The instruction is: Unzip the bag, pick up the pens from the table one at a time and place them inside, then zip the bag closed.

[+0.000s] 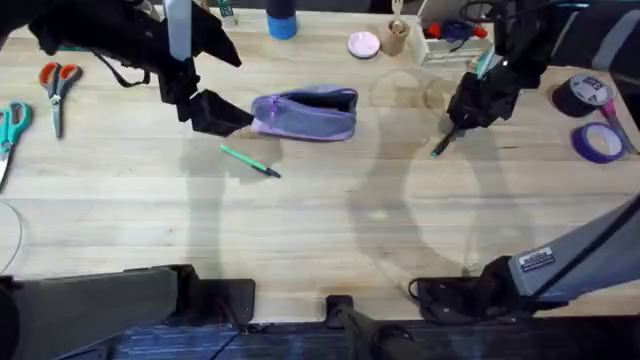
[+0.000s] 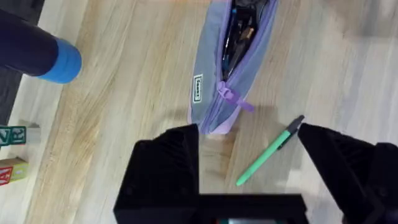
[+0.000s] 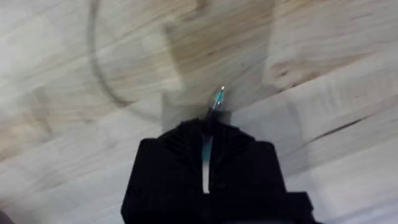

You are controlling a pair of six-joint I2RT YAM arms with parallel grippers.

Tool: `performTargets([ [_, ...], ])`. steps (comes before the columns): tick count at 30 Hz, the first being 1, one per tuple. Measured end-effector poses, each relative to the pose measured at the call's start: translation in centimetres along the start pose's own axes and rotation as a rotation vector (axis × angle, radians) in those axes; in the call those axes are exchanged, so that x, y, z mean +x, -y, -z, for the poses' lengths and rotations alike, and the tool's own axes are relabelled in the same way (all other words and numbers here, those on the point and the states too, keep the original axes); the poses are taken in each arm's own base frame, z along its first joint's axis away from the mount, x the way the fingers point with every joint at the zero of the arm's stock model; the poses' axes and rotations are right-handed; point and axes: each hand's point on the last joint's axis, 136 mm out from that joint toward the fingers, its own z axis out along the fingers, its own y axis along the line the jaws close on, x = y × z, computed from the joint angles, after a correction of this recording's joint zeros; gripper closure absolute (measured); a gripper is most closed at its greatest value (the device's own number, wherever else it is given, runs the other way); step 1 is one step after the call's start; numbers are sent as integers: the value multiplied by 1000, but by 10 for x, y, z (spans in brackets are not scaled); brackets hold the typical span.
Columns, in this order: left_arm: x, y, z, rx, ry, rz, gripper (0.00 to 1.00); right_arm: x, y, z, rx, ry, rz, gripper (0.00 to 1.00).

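Observation:
The lavender bag (image 1: 305, 113) lies at the table's far middle. In the left wrist view the bag (image 2: 208, 93) gapes along its zipper, with dark things inside and its purple pull (image 2: 233, 98) at the near end. My left gripper (image 1: 215, 112) hovers open at the bag's left end, fingers (image 2: 165, 168) spread with nothing between them. A bright green pen (image 1: 250, 161) lies on the table (image 1: 320, 230) in front of the bag, also seen as the green pen (image 2: 267, 152). My right gripper (image 1: 468, 105) is shut on a dark pen (image 1: 441, 146), down at the table top on the right; the pen's tip (image 3: 218, 99) pokes past the fingers (image 3: 180, 162).
Orange scissors (image 1: 58, 85) and teal scissors (image 1: 10, 128) lie far left. A blue bottle (image 1: 282, 20), a pink disc (image 1: 363, 44) and small items stand along the back. Black tape (image 1: 588, 95) and purple tape (image 1: 600, 142) sit far right. Toy blocks (image 2: 12, 152) lie nearby.

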Motion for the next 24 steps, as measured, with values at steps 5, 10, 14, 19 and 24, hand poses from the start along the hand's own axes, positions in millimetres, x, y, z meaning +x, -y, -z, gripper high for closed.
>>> performTargets([
  [5,0,0,0,0,0,0,8,0,0,0,0,-3,0,968],
  [10,0,0,0,0,0,0,7,2,0,1,1,-9,2,969],
  [14,0,0,0,0,0,0,7,6,-5,4,-16,-23,9,969],
  [19,0,0,0,0,0,0,7,7,-18,26,-80,10,26,969],
  [24,0,0,0,0,0,0,7,-8,-21,76,-146,147,17,971],
])
